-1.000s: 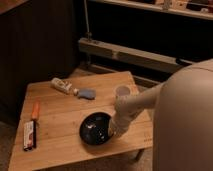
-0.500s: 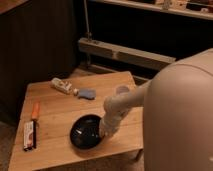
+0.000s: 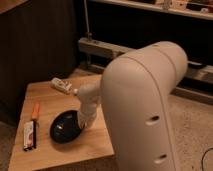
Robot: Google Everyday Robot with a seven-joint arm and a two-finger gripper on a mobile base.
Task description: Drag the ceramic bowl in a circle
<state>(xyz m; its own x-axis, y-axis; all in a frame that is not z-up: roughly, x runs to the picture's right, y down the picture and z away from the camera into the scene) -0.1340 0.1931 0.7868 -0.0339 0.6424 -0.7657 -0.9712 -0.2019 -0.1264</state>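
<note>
A black bowl [image 3: 62, 129] sits on the front half of a small wooden table [image 3: 52, 101], close to the front edge but still fully on the wood. The gripper [image 3: 81, 121] comes down at the bowl's right rim, at the end of a bulky white arm [image 3: 145, 100] that fills the right of the view and hides the table's right side. The gripper is clamped on the rim, not only resting against it.

To the bowl's left, a flat packet [image 3: 30, 135] lies near the table's left front edge, with an orange stick [image 3: 36, 111] just behind it. Both sit near the bowl but apart from it. A white bottle [image 3: 61, 85] lies on its side by the back edge, well apart from the bowl. Bare wood stretches between the bowl and the bottle, the widest open patch in view. Only a narrow strip of wood separates the bowl from the front edge.
</note>
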